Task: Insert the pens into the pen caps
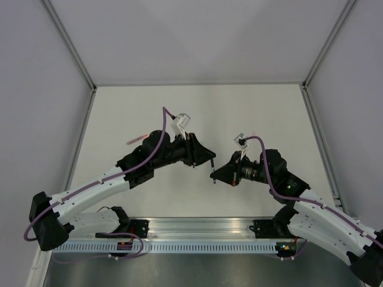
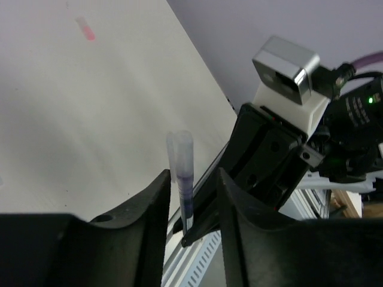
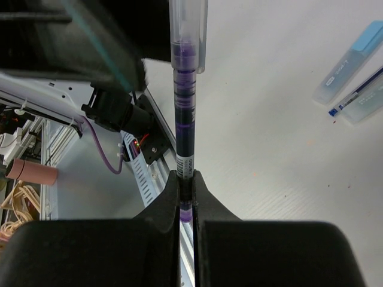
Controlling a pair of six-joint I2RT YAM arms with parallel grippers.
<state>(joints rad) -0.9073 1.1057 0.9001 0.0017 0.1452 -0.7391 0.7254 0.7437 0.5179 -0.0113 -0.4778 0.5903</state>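
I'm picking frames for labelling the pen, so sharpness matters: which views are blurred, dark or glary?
Right wrist: the purple pen is crisp, the right hand a near-black silhouette, the dark mass at upper left out of focus. Left wrist: the pen is fairly sharp, the table soft, the pink pen a smear. Top external: even light, faint shadows, no glare, pen tiny.

The pen (image 3: 184,119) sits between the jaws of the right gripper (image 3: 186,179), its end inside a cap (image 3: 188,30) between the jaws of the left gripper (image 2: 192,174). Two clear plastic cases (image 3: 349,69) lie on the bench (image 3: 269,155).
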